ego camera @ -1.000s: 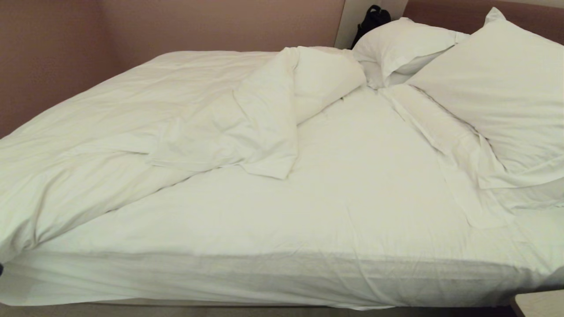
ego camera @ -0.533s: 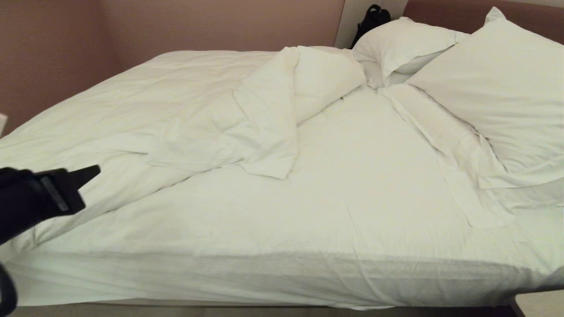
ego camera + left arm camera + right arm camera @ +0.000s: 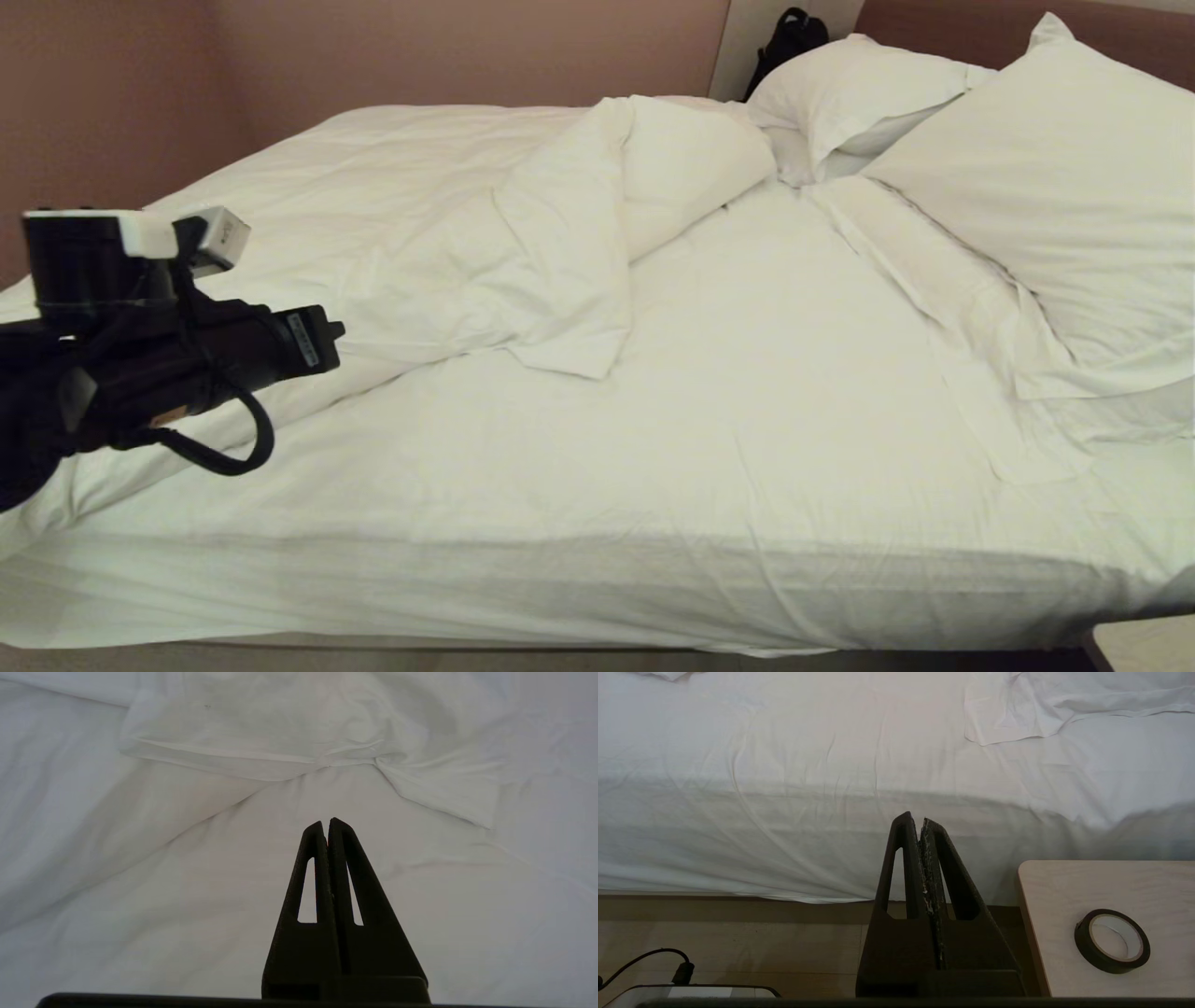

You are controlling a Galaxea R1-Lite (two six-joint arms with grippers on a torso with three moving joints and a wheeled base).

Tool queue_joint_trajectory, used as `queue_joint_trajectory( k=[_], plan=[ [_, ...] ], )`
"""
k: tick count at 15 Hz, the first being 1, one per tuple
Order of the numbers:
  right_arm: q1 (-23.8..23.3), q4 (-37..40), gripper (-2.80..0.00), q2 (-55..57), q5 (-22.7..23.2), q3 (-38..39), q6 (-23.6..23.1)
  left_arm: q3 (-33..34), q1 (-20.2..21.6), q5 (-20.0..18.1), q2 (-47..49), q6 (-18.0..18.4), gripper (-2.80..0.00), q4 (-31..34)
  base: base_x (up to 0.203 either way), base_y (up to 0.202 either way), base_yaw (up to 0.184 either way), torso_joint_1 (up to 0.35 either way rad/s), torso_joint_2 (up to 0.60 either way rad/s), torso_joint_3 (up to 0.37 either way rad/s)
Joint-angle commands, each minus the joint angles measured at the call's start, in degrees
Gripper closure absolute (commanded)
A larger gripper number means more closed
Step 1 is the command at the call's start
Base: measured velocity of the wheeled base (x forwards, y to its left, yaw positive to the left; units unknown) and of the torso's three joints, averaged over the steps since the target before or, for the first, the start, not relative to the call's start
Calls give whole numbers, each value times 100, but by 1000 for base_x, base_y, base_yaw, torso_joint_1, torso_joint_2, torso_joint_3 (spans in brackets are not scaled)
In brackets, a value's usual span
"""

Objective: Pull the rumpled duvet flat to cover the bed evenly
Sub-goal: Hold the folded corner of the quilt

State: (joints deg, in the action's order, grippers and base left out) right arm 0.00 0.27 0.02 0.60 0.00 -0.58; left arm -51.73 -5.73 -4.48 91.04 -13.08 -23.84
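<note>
Duvet [image 3: 392, 233] is lying bunched across the far-left part of the bed [image 3: 747, 579]. Left gripper [image 3: 327, 823] is hovering clenched and empty above its near-left folds; right gripper [image 3: 920, 819], clenched, is hanging beside the bed's near edge.

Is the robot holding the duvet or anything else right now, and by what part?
Nothing is held. The left hand is shut and empty above the duvet; the right hand is shut and empty beside the bed.

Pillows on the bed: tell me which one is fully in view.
The far pillow, beside the black bag, is. The near pillow runs off the picture's right edge.
</note>
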Motion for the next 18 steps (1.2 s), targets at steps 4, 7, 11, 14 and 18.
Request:
queue_joint_trajectory(
  k=[4,7,11,14,18],
  plan=[
    [0,0,0,-2,2,0,-4,-706,-132,149,1214,22,0,-10,0,0,0,0,0,0],
    [0,0,0,-2,2,0,-4,-932,-204,302,1452,70,0,2,0,0,0,0,0,0],
    [0,0,0,-2,2,0,-4,-1495,-786,766,1804,729,0,-15,0,0,0,0,0,0],
    [0,0,0,-2,2,0,-4,-1822,-1349,739,2177,1514,0,-361,0,0,0,0,0,0],
    [0,0,0,-2,2,0,-4,-2770,-1853,781,3067,1997,0,-421,0,0,0,0,0,0]
  ],
)
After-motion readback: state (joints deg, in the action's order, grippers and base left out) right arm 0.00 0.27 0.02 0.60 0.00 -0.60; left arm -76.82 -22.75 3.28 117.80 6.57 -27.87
